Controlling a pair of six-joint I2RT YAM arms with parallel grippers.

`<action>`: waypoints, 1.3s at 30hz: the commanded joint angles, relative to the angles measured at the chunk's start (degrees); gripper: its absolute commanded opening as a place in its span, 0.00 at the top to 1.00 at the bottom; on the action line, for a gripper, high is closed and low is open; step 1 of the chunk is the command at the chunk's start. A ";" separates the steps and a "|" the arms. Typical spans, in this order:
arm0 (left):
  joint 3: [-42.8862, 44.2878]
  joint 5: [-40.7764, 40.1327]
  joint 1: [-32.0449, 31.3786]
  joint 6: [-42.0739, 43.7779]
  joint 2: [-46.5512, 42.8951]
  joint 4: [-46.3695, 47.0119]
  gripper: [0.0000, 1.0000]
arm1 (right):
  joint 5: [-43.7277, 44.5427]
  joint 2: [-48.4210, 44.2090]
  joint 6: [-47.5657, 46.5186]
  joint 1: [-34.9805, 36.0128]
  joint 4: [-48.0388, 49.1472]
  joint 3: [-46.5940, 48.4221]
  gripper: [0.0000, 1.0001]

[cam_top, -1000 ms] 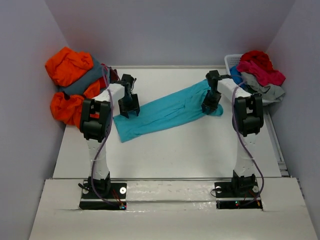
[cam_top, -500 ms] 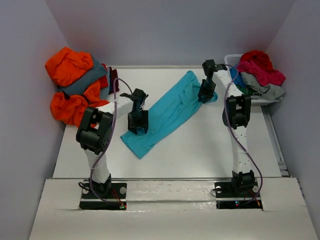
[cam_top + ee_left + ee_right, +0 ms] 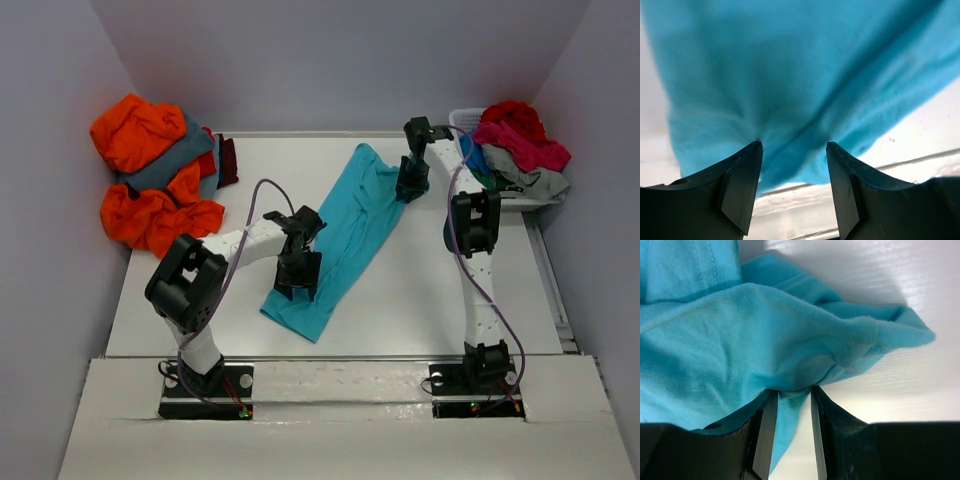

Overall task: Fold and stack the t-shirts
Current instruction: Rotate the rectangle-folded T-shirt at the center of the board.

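Note:
A turquoise t-shirt [image 3: 350, 225] lies stretched in a long band from the far middle of the table towards the near centre. My left gripper [image 3: 298, 283] sits over its near end. In the left wrist view a bunch of turquoise cloth [image 3: 790, 100] is caught between the tips of my left gripper [image 3: 794, 146], whose jaws stand fairly wide. My right gripper [image 3: 410, 188] holds the far end. In the right wrist view it [image 3: 791, 392] is shut narrowly on a fold of the shirt [image 3: 740, 340].
Orange shirts [image 3: 140, 130], a slate grey one [image 3: 170, 165] and a maroon one [image 3: 228, 160] are piled at the far left. A white basket [image 3: 462, 120] at the far right holds red and pink shirts [image 3: 520, 135] and a light grey one [image 3: 540, 185].
My left gripper has moved nearer and to the right, dragging the shirt's end with it. The shirt has swung from lying across the table to running far to near. My right gripper shifted slightly farther away.

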 commanded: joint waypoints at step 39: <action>51.63 -11.07 1.75 11.27 32.87 -9.81 0.35 | 5.42 -7.46 7.30 -0.22 4.57 -3.04 0.61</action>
